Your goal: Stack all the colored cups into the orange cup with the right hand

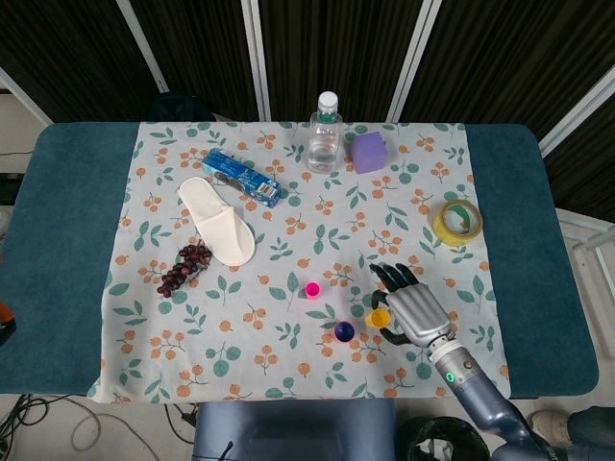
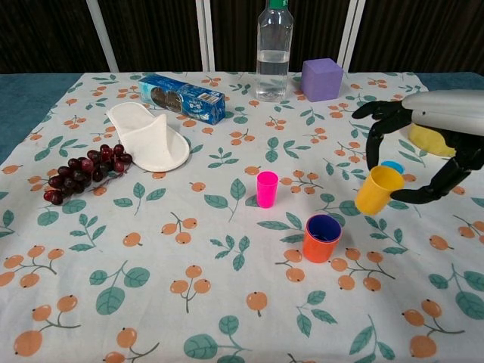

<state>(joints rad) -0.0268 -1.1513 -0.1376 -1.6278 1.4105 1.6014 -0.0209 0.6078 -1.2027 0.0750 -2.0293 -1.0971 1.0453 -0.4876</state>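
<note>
A: Item one, the right hand (image 2: 423,151)?
B: Right of centre, raised above the tabletop (image 1: 67,230). It grips the yellow cup (image 2: 377,190), which tilts with its mouth turned up and to the right. The other fingers (image 2: 376,121) are spread and reach out beyond the cup.

A: The orange cup (image 2: 322,238)?
B: Upright on the floral cloth (image 2: 189,249), below and left of the held cup, not touching it. Its inside shows dark blue, apparently another cup nested in it; from the head view only a dark blue round (image 1: 344,331) is seen.

A: Other cups?
B: Pink cup (image 2: 266,189), upright, alone, up and left of the orange one. Light blue cup (image 2: 392,166), mostly hidden behind the yellow cup; only its rim shows.

A: The left hand?
B: Neither camera shows it.

A: Remaining stock on the cloth?
B: Water bottle (image 2: 274,41), upright at the far edge, partly filled. Purple cube (image 2: 321,79) just beside it to the right. Blue box (image 2: 182,97) lying flat, far left of centre. White slipper (image 2: 148,136) near that box. Bunch of dark grapes (image 2: 87,171) touching the slipper's left side. Roll of yellow tape (image 1: 456,222) flat at the right, largely covered by the hand in the chest view.
</note>
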